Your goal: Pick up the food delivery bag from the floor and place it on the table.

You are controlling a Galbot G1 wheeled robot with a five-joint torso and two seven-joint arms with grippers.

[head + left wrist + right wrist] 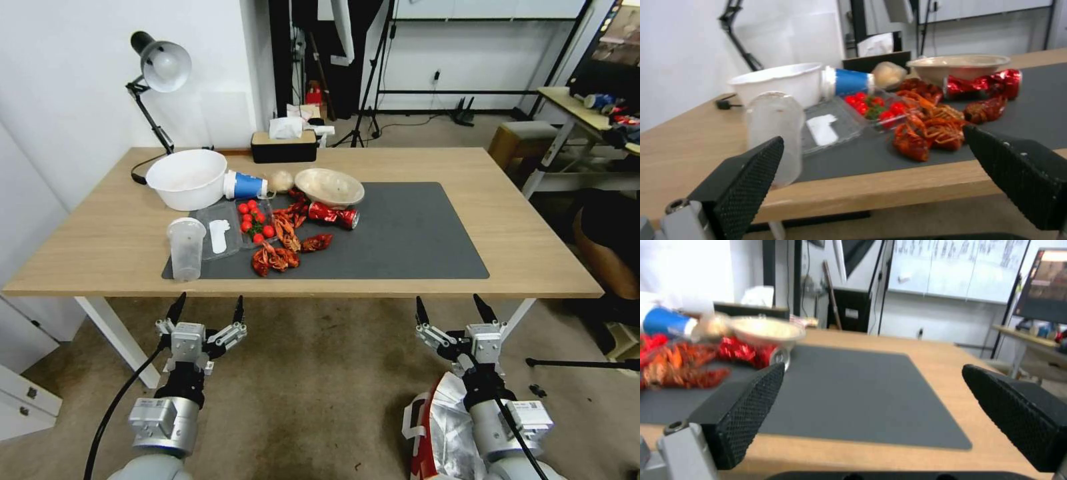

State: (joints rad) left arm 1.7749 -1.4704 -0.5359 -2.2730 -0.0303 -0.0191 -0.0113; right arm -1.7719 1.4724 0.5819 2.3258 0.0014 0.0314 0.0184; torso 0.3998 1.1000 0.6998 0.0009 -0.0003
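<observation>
- the left gripper (207, 311) hovers in front of the near edge of the table (100, 247), a little above tabletop height, its two black fingers (746, 176) spread wide with nothing between them.
- the right gripper (453, 311) hangs at a matching height before the table's near edge, toward the right, also released and holding nothing; its fingers (744, 406) stand wide apart.
- the food delivery bag (443, 427) sits on the floor (320, 373) directly beneath the right arm, its silver foil lining and a white strap handle showing; the arm covers part of it.
- on the table lies a dark grey mat (400, 233), bare on its right half.
- the mat's left half carries crayfish shells (280, 250), a clear tray of cherry tomatoes (253, 219), a crushed red can (333, 215) and a beige bowl (329, 185).
- a clear plastic cup (186, 248) stands upright at the mat's near left corner.
- farther back sit a white bowl (187, 177), a tipped blue paper cup (245, 185), a black tissue box (284, 145) and a desk lamp (157, 70).
</observation>
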